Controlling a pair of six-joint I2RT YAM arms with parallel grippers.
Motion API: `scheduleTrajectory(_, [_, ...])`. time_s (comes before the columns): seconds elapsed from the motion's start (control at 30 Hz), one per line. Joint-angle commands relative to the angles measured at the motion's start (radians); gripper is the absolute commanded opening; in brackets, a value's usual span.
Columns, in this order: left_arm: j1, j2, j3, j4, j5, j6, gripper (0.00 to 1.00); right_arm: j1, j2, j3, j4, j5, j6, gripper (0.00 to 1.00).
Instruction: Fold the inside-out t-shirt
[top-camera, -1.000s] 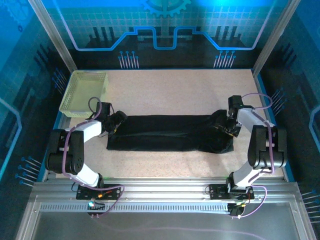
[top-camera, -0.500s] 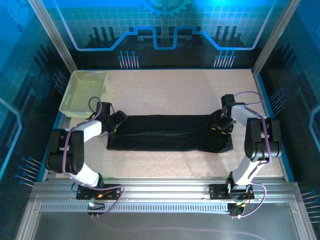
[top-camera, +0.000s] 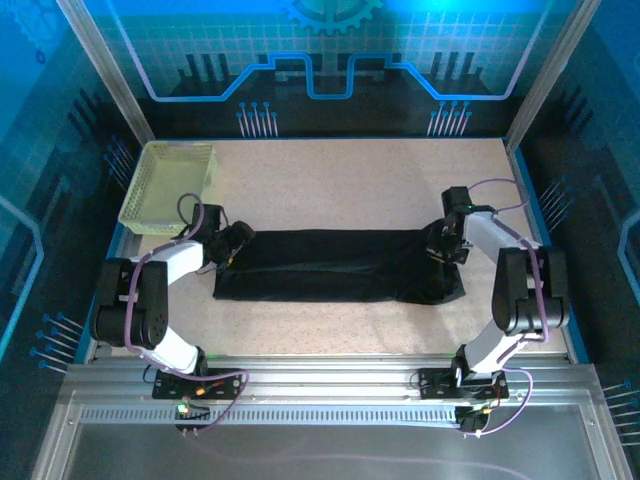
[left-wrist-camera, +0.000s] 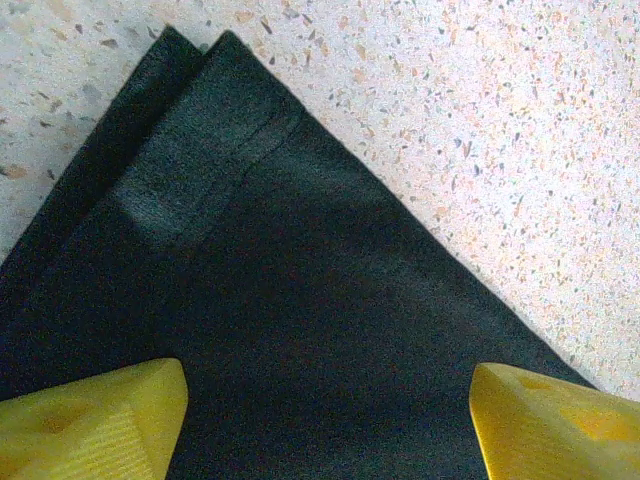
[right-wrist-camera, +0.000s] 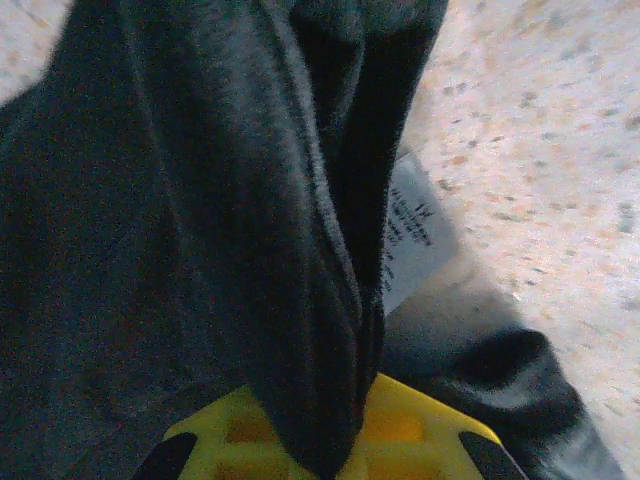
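Beside the basket (top-camera: 170, 185), the inside-out t-shirt (top-camera: 335, 265) is being clamped at its farther end by the right gripper (top-camera: 442, 249), the left gripper (top-camera: 238, 245) being held agape, so lopsided dragging is being risked.

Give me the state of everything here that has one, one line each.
Plain black soft fabric t-shirt: folded into a long band, lying on the speckled table, right end bunched.
Small white tag: exposed beside the bunched fabric.
Pale yellow-green mesh basket: upright, empty.
Left gripper: open, over the shirt's left corner.
Right gripper: shut on a fold of the shirt.
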Motion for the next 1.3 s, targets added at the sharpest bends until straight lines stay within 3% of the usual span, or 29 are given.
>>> scheduleTrajectory(0.0, [0.000,0.004,-0.031,-0.055,0.013,0.004,0.77,-0.042,-0.093,0.019,-0.061,0.082,0.004,0.00])
scheduleTrajectory(0.17, [-0.022,0.005,-0.018,-0.058,0.008,0.004,0.77,-0.051,-0.121,0.074,-0.109,0.075,-0.022,0.00])
scheduleTrajectory(0.43, [-0.022,0.003,-0.002,-0.078,-0.006,0.018,0.78,-0.060,-0.058,0.023,-0.063,0.053,-0.026,0.00])
scheduleTrajectory(0.6, [-0.030,0.006,0.013,-0.090,0.009,0.035,0.78,-0.074,-0.114,0.057,-0.102,0.066,-0.027,0.00])
scheduleTrajectory(1.07, [-0.282,0.144,0.128,-0.064,-0.054,-0.019,0.78,-0.121,-0.193,0.317,-0.371,0.241,-0.095,0.00])
scheduleTrajectory(1.27, [-0.396,0.127,0.235,-0.154,-0.115,-0.007,0.82,-0.035,-0.138,0.479,-0.506,0.361,-0.122,0.00])
